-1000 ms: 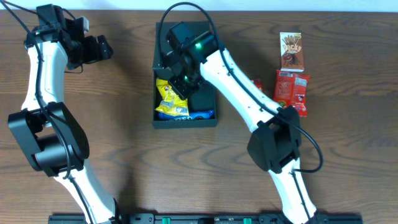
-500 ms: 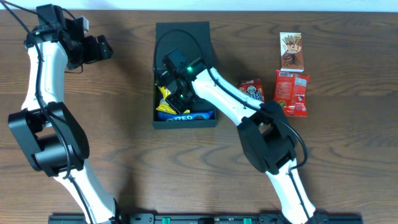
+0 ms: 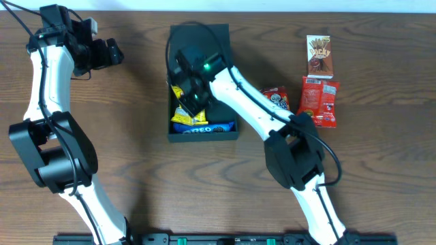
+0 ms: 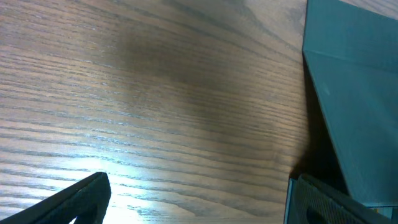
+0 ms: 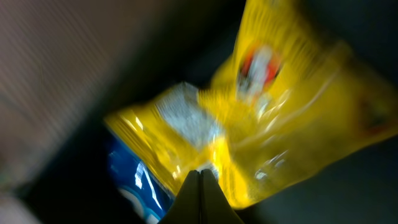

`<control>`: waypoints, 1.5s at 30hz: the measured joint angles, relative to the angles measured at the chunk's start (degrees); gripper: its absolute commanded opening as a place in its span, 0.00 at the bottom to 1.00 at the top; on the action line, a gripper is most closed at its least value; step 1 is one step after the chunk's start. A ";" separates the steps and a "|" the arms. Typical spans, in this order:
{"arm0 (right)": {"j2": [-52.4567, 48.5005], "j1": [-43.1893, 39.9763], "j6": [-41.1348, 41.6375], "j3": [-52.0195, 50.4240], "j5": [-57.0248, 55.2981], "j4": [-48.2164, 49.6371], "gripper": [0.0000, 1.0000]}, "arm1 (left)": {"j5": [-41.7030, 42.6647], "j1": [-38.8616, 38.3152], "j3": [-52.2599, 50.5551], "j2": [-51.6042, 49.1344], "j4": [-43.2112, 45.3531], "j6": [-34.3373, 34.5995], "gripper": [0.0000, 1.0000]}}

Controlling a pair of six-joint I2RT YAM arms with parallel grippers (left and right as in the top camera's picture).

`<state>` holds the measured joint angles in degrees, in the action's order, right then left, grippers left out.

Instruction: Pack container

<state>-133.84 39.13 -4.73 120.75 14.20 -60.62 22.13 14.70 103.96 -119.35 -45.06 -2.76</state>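
Note:
The container (image 3: 203, 135) is a dark rectangular box with its flap lid (image 3: 199, 33) open at the back; its teal side shows in the left wrist view (image 4: 357, 112). A yellow snack packet (image 3: 184, 114) and a blue Oreo packet (image 3: 206, 126) lie inside. My right gripper (image 3: 191, 95) is down in the box, fingers pressed together, tips (image 5: 200, 172) against the yellow packet (image 5: 280, 112), with the blue packet (image 5: 134, 180) beside it. My left gripper (image 3: 109, 52) is open and empty over bare wood (image 4: 198, 200), left of the box.
A Pocky box (image 3: 318, 54), a red packet (image 3: 320, 101) and a smaller red packet (image 3: 276, 97) lie on the wooden table right of the container. The table's back edge runs just behind the lid.
My right gripper dipped toward the box's front, then drew back toward its middle. The yellow packet has shifted a little. The left arm has not moved.

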 measured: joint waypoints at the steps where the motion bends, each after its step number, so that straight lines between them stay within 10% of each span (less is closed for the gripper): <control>1: 0.26 -0.11 -0.24 1.22 0.00 0.50 0.01 | 0.00 0.00 0.00 0.02 0.00 -0.02 0.95; 21: -8.26 -2.36 -0.87 2.32 0.33 6.58 0.01 | -0.02 0.00 0.00 0.00 0.31 0.00 0.95; 33: -5.66 -5.09 -0.72 14.27 -3.65 -8.02 0.01 | -0.02 0.00 0.00 0.00 0.68 0.00 0.95; 45: -5.60 -5.73 -0.31 -0.61 -5.18 -2.19 0.01 | -0.02 0.00 0.00 0.00 0.81 0.00 0.95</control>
<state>-139.44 33.41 -5.04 120.14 9.02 -62.81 22.11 14.70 103.96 -119.35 -44.25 -2.76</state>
